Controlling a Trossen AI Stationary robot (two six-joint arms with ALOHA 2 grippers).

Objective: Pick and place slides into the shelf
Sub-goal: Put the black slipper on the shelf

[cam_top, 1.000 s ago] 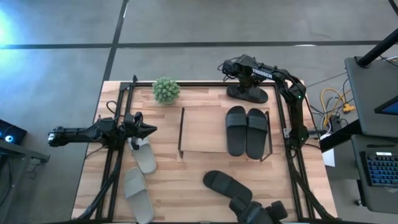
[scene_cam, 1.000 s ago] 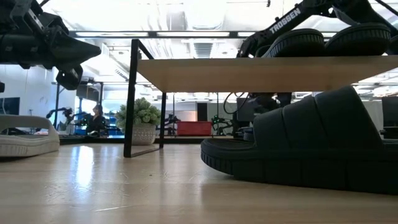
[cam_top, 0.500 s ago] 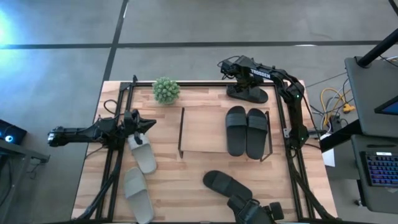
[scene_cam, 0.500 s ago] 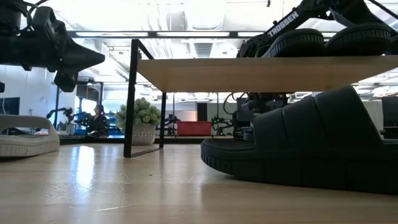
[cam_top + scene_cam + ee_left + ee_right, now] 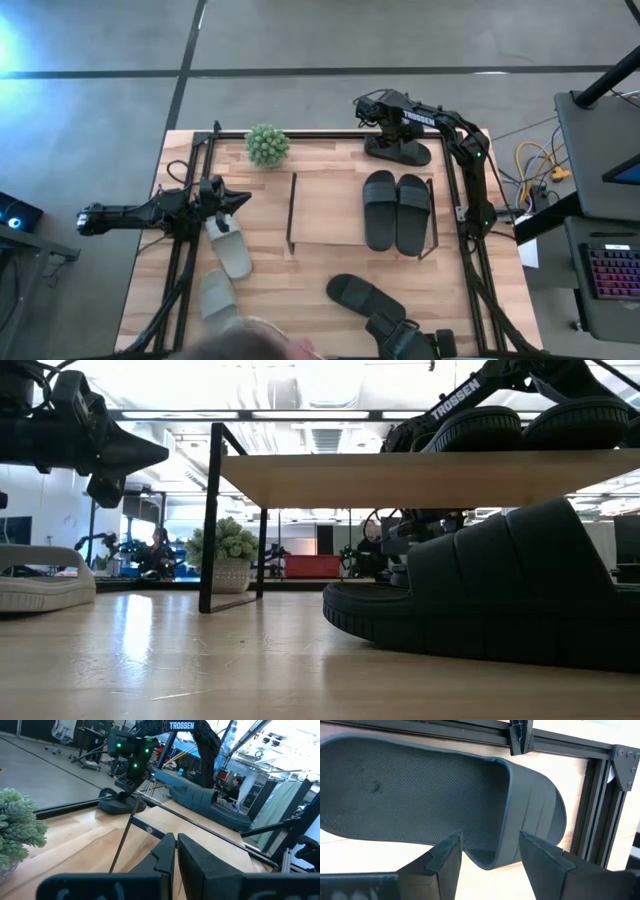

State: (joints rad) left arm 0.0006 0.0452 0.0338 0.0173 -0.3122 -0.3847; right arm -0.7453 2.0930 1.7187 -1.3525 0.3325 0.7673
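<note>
Two black slides [image 5: 380, 210] [image 5: 412, 213] lie side by side on the shelf's pale top board [image 5: 325, 210]. A third black slide [image 5: 362, 293] lies flat on the table near its near edge. In the right wrist view my open right gripper [image 5: 489, 839] hovers over a fourth black slide's strap end [image 5: 535, 805], one finger to each side. Two pale beige slides [image 5: 230, 250] [image 5: 213, 293] lie on the table's left part. My left gripper [image 5: 238, 200] is shut and hangs in the air just past the upper beige slide's far end.
A small potted plant [image 5: 266, 144] stands at the far edge, left of the shelf. The black rail frame [image 5: 185, 250] runs along both table sides. A blurred pale shape [image 5: 250, 338] pushes in over the near edge, covering part of the lower beige slide.
My left gripper has moved a little toward the far edge, staying shut. A blurred pale shape has come in over the near edge and now hides part of the lower beige slide. The slides have kept their places.
</note>
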